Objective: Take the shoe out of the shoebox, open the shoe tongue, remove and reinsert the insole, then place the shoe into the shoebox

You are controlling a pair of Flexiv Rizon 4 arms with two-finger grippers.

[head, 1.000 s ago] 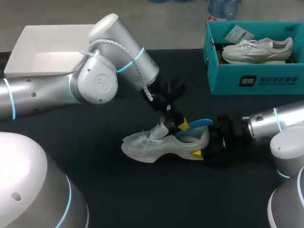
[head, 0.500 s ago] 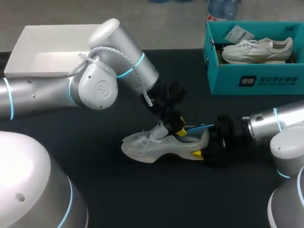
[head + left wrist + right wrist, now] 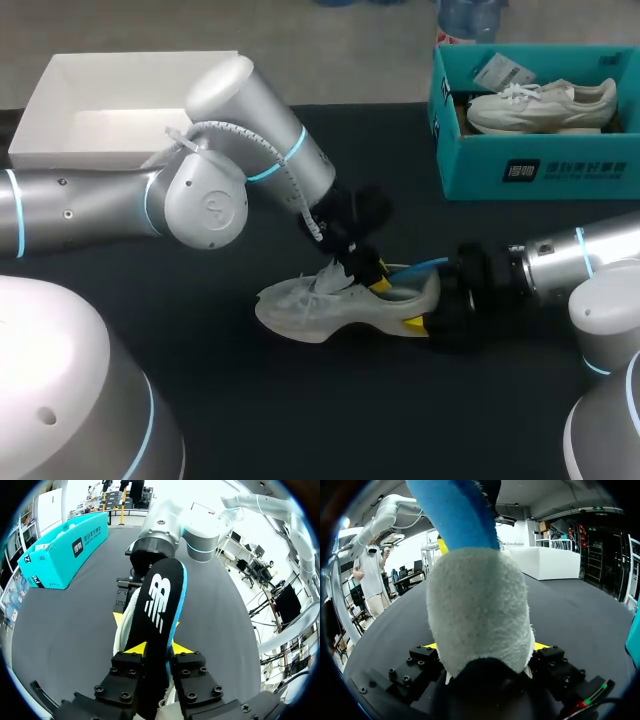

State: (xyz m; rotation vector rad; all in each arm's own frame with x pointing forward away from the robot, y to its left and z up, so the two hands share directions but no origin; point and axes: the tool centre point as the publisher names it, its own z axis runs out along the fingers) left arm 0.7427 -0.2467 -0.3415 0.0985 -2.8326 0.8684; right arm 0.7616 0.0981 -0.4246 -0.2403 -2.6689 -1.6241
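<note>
A pale grey shoe (image 3: 335, 308) lies on its sole mid-table, toe to the left. My right gripper (image 3: 425, 322) comes in from the right and is shut on the heel (image 3: 480, 610), one yellow tip on each side. My left gripper (image 3: 367, 272) hangs over the shoe's mouth, shut on the insole (image 3: 157, 600), which is black on top with a blue underside. The insole slopes into the shoe, and its blue rear end (image 3: 422, 266) sticks out over the heel. In the left wrist view the yellow fingertips (image 3: 136, 648) press the insole from both sides. The tongue sticks up beside my left gripper.
The teal shoebox (image 3: 520, 165) stands at the back right with a second pale shoe (image 3: 540, 105) inside. A white open box (image 3: 90, 110) lies at the back left. The dark table surface (image 3: 300, 400) shows in front of the shoe.
The insole has sunk a little lower in the shoe's mouth. My left gripper came down with it. The right arm and shoe stayed put.
</note>
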